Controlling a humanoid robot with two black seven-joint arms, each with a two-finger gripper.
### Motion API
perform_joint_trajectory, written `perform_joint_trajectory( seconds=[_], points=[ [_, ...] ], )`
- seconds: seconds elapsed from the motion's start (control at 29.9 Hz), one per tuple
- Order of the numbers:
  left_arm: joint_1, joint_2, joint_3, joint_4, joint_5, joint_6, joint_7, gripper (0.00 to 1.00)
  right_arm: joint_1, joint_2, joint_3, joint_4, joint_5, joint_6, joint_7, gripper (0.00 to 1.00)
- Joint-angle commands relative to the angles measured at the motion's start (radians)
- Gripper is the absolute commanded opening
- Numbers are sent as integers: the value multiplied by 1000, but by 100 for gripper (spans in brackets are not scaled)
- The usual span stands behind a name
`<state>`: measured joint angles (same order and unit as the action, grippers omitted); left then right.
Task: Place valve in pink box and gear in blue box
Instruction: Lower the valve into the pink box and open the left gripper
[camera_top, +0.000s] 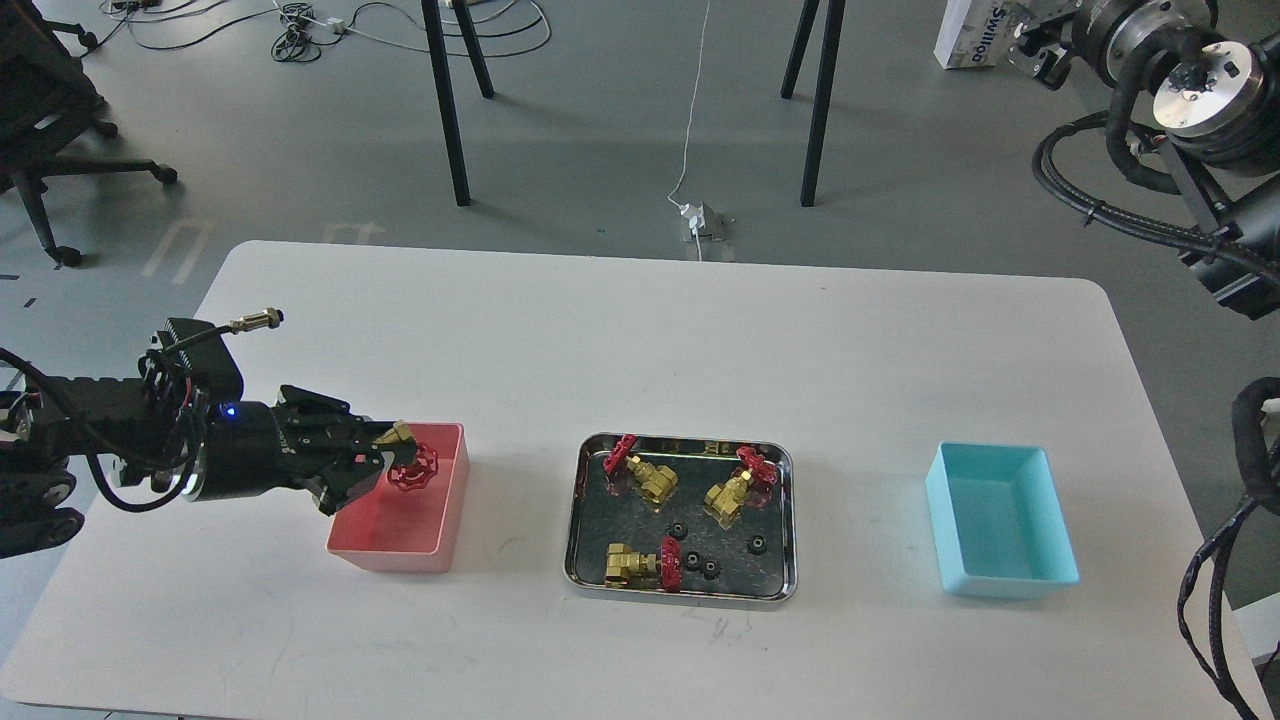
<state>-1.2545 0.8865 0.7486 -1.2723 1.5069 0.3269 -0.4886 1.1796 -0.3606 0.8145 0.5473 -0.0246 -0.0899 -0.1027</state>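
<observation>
Head view: the left gripper (385, 455) hangs over the far-left part of the pink box (440, 525), its fingers closed on the brass body of a valve (408, 458), with the red handwheel sticking out past the fingertips above the box's open floor. The box looks empty underneath.

What could go wrong, I'd say: the valve is pinched only by its brass end, so it could swing or slip out askew, and as it sits close to the box's far wall, a careless release might bounce it off the rim onto the table (640, 340). The box is light plastic, so a nudge from the fingers could shove it too.

Counting: one valve in the fingers, three more lying in the steel tray (682, 596), and four small black gears in the tray, one being the gear (679, 530) near its middle. One pink box, one blue box (1010, 580), empty. The right gripper (1035, 50) is up at the top right corner, open.
</observation>
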Motion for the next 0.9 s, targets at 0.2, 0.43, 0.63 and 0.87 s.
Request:
perform_joint_trajectory(
  seconds=[0.2,0.43,0.63,0.87],
  points=[
    [52,-64,-2,68,-1,0,0,19,-41,-3,2,5,2,2,0,99],
    [64,-93,-2,85,-4,0,0,19,-64,-9,2,5,2,2,0,99],
    [89,-133,-2,145,-4,0,0,20,-72,-11,2,7,2,2,0,99],
    [115,-150,-2,165,-1,1,0,21,-86,-11,3,7,2,2,0,99]
  ],
)
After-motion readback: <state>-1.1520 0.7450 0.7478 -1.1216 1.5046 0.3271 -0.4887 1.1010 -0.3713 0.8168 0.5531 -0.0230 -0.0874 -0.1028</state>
